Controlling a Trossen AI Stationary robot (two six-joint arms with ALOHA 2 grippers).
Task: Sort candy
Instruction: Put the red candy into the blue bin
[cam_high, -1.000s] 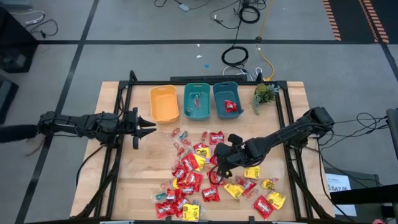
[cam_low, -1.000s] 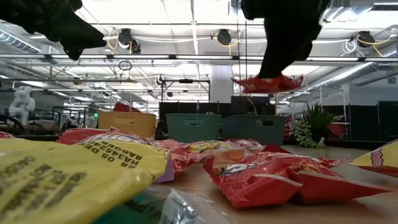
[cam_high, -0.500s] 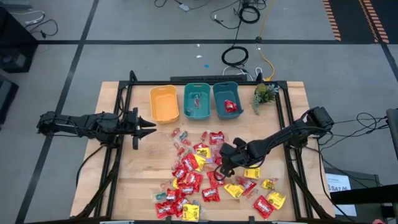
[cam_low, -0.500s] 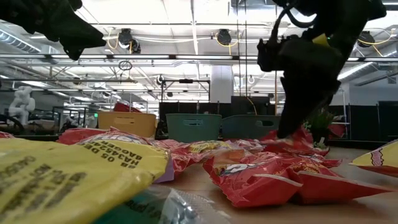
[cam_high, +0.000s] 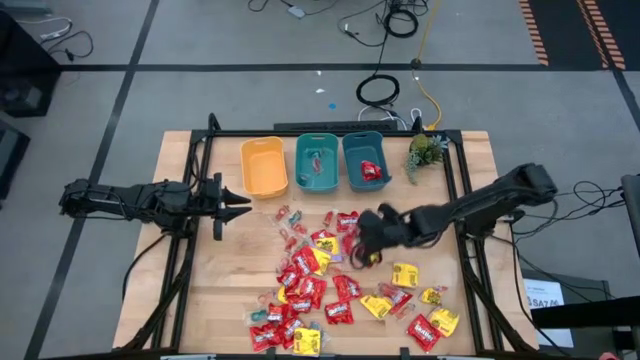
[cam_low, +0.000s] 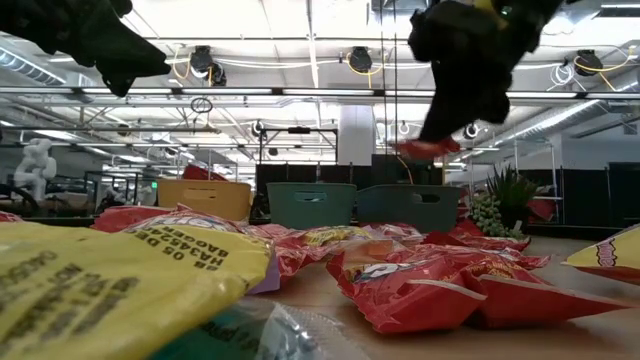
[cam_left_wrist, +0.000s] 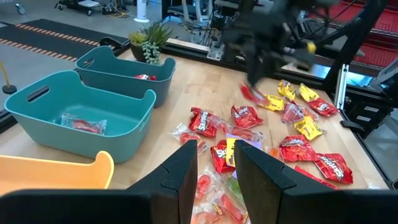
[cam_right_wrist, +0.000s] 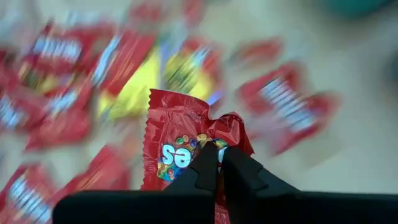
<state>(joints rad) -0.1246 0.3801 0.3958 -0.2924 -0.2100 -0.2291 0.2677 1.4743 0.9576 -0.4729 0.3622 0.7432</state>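
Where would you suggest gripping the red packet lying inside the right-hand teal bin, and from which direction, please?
Probably from straight above, pinching the red packet across its crimped end or a raised fold. It lies flat on the floor of the teal bin, and the bin's walls block any sideways approach. The right gripper is shut on another red packet, so that would need dropping first.

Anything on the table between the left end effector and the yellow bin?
No: in the high view the wood between the left end effector and the yellow plastic bin is bare; nearest candy lies lower right.

bright overhead ceiling lights | right wrist background motion-blurred | low foreground unfocused
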